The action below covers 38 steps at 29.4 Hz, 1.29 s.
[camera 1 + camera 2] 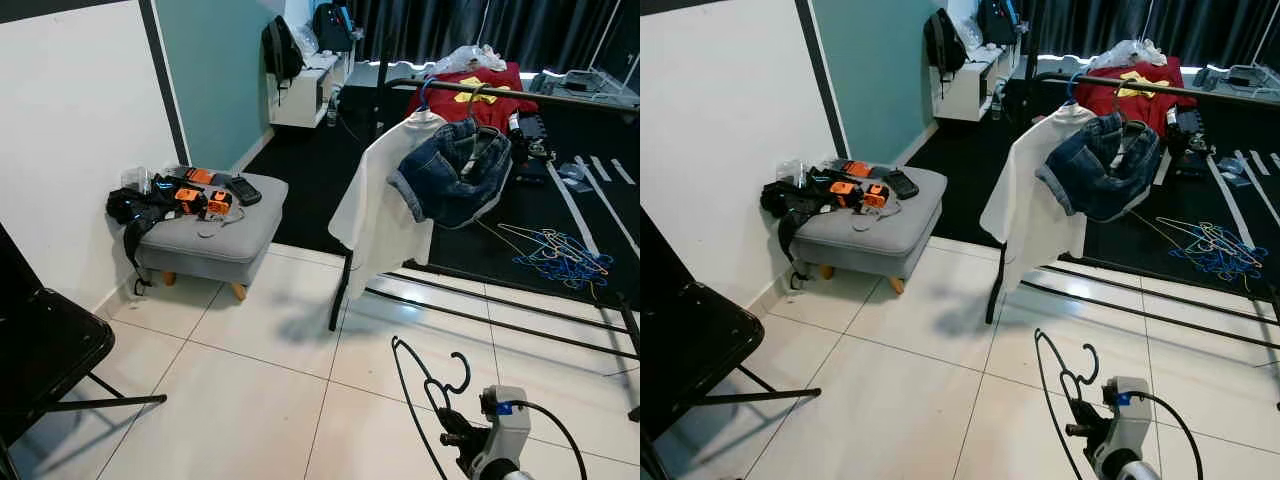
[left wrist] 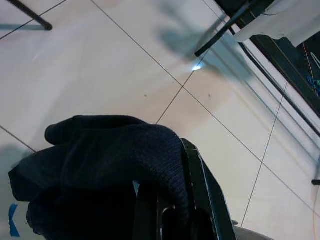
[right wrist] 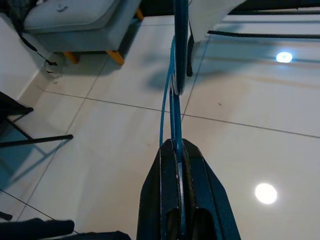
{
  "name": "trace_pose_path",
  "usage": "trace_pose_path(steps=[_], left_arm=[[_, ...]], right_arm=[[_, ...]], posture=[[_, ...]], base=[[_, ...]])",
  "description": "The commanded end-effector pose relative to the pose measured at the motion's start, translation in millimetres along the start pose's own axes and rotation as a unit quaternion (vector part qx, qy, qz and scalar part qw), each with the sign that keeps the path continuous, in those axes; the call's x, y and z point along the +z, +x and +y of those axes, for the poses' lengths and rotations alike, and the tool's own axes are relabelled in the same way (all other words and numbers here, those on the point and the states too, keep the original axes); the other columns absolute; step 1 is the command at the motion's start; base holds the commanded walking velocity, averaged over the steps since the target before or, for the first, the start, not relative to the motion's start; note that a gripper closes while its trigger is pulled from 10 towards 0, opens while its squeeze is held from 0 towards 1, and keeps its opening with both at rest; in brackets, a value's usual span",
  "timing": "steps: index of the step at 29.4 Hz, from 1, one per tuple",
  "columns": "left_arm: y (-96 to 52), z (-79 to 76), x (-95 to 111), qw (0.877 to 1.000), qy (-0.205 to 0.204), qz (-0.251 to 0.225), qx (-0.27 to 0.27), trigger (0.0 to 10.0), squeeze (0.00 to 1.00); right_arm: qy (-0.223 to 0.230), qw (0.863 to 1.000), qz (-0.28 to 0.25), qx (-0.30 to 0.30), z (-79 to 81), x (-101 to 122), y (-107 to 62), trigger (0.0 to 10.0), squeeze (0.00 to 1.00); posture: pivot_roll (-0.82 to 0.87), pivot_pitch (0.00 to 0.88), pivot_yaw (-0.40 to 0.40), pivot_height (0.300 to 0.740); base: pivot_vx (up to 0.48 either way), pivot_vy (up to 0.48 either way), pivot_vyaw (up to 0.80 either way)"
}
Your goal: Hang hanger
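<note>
Down at five o'clock over the white tiles, the right gripper [image 3: 178, 150] is clamped on a thin hanger [image 1: 425, 385], its hook upright, while the clothes rail [image 1: 500, 95] with a white shirt [image 1: 375, 200] and jeans [image 1: 455, 170] stands off at one o'clock.

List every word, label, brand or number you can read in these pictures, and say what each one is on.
No readable text anywhere.
Red garment behind the rail: a yellow print, too blurred to read.
Orange and black devices on the grey footstool: any markings are too small to read.
</note>
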<state>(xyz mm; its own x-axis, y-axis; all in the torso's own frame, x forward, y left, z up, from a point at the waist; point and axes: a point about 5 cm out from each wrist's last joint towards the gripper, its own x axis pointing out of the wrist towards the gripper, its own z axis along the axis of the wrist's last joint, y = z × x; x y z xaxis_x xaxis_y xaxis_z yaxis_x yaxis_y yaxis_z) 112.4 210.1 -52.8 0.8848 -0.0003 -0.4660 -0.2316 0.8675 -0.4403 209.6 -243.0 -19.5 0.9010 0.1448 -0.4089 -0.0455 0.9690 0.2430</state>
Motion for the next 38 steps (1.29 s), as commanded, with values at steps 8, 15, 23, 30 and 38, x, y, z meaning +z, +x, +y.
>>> trace_pose_path(steps=[8, 15, 23, 30, 38], left_arm=[[9.9, 3.2, 9.6, 0.999, 0.033, -0.014, -0.031, 10.0, 0.00], [19.9, -3.1, 9.0, 0.998, 0.045, -0.009, -0.043, 10.0, 0.00], [25.6, -10.3, 8.4, 0.998, 0.046, -0.016, -0.049, 10.0, 0.00], [21.7, -9.1, 5.6, 0.997, 0.046, -0.015, -0.053, 10.0, 0.00], [18.9, -7.5, 3.7, 0.997, 0.047, -0.014, -0.054, 10.0, 0.00]], right_arm=[[0.000, 1.000, 0.024, 0.021, 10.8, -0.8, 0.6, 10.0, 0.00], [0.002, 0.999, 0.029, 0.016, 11.0, 2.4, 3.8, 10.0, 0.00], [0.003, 0.999, 0.032, 0.011, 7.9, 8.2, 4.1, 10.0, 0.00], [0.003, 1.000, 0.030, 0.006, 7.4, 6.3, -0.6, 10.0, 0.00], [0.006, 0.999, 0.038, 0.011, 7.1, 2.2, -3.3, 10.0, 0.00]], posture=[[-0.06, 0.000, -0.012, 0.740], [-0.09, 0.000, -0.010, 0.740], [-0.12, 0.000, 0.017, 0.740], [-0.13, 0.000, 0.030, 0.740], [-0.13, 0.000, 0.035, 0.740]], base=[[0.000, 0.000, 0.00], [0.000, 0.000, 0.00], [0.000, 0.000, 0.00], [0.000, 0.000, 0.00], [0.000, 0.000, 0.00]])
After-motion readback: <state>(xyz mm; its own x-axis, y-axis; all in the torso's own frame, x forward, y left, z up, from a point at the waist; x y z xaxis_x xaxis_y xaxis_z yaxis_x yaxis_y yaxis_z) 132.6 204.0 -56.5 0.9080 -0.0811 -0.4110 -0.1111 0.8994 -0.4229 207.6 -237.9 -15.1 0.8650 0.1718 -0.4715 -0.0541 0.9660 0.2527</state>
